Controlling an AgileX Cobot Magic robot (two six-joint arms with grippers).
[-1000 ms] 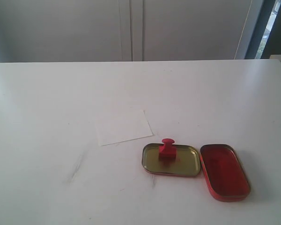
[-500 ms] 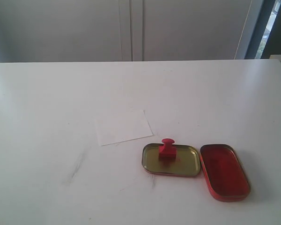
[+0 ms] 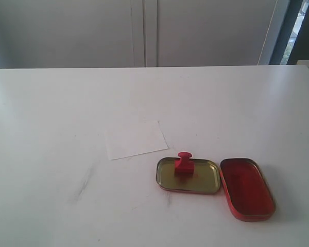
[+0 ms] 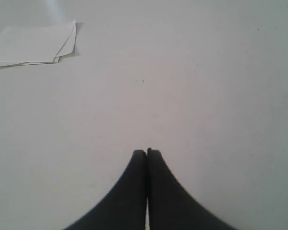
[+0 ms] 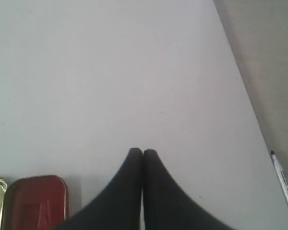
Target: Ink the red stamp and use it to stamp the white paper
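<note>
The red stamp (image 3: 184,163) stands upright in the gold tin half (image 3: 206,178), with the white paper (image 3: 135,140) lying flat at its ten o'clock and the red tin half (image 3: 246,188) just beside at four o'clock. The left gripper (image 4: 147,152) and right gripper (image 5: 143,151) each have their fingers pressed together on nothing. The white sheets (image 4: 33,45) in the left wrist view are perhaps a small stack.

A wide white table (image 3: 51,103) fills most of the exterior view, and its surface has a faint grey scuff mark (image 3: 82,182). Behind it stand pale grey wall panels (image 3: 67,31) with narrow vertical seams. At the far right, a dark-framed window (image 3: 300,20) lets in daylight. In the right wrist view, a greyish-tan surface shows beyond the table edge.
</note>
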